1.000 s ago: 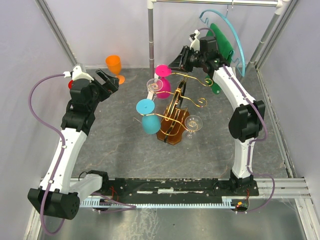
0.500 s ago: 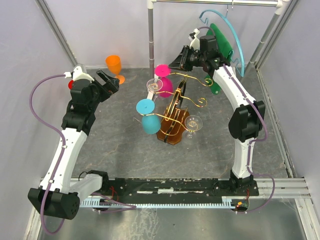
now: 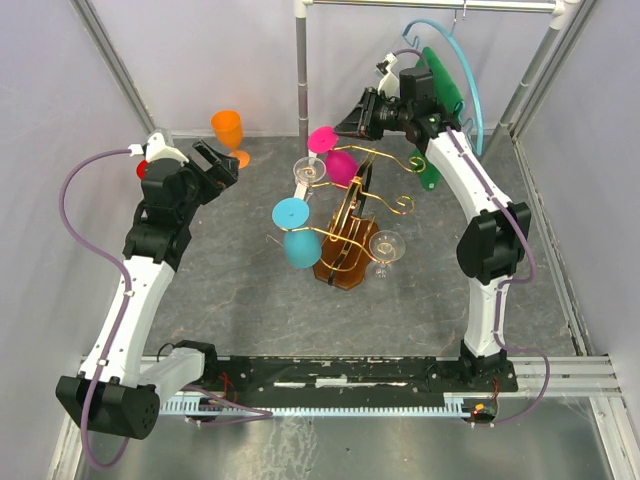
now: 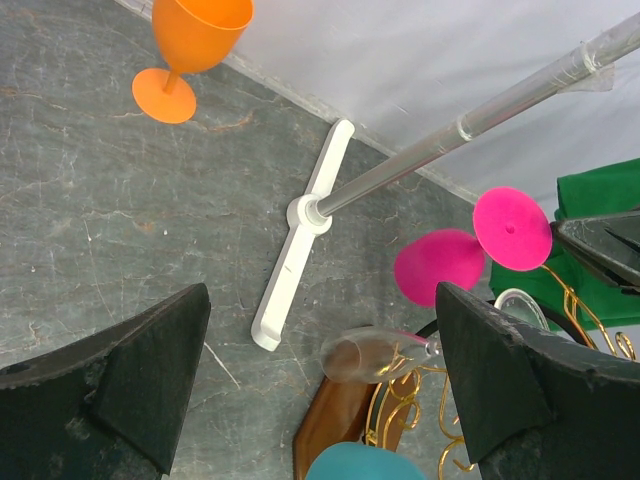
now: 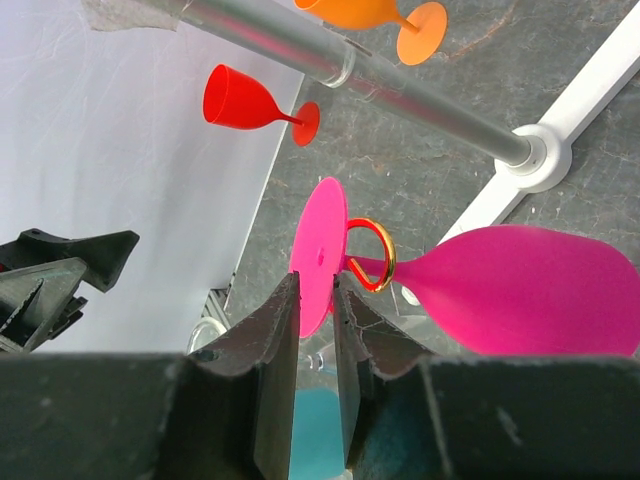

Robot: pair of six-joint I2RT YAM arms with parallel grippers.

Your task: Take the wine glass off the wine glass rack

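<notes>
The wine glass rack (image 3: 340,262) stands mid-table on a brown oval base, with gold wire arms. A pink wine glass (image 3: 341,165) hangs on a back arm, its stem in a gold curl (image 5: 373,256). My right gripper (image 3: 352,122) is part open at the edge of the glass's pink foot disc (image 5: 320,240), fingers (image 5: 276,330) either side. A teal glass (image 3: 299,246) and two clear glasses (image 3: 310,172) (image 3: 386,247) also hang on the rack. My left gripper (image 3: 216,160) is open and empty, left of the rack; it sees the rack base (image 4: 325,435) and the pink glass (image 4: 438,266).
An orange glass (image 3: 228,130) stands at the back left; a red glass (image 5: 245,100) stands near the left arm. The grey rail post (image 3: 301,80) rises behind the rack on a white foot (image 4: 300,230). Green cloth (image 3: 440,95) and a teal hanger (image 3: 478,80) hang by the right arm.
My right gripper has drawn back and up a little with the pink foot between its fingers; the pink bowl has swung right and slightly back. The left arm has not moved.
</notes>
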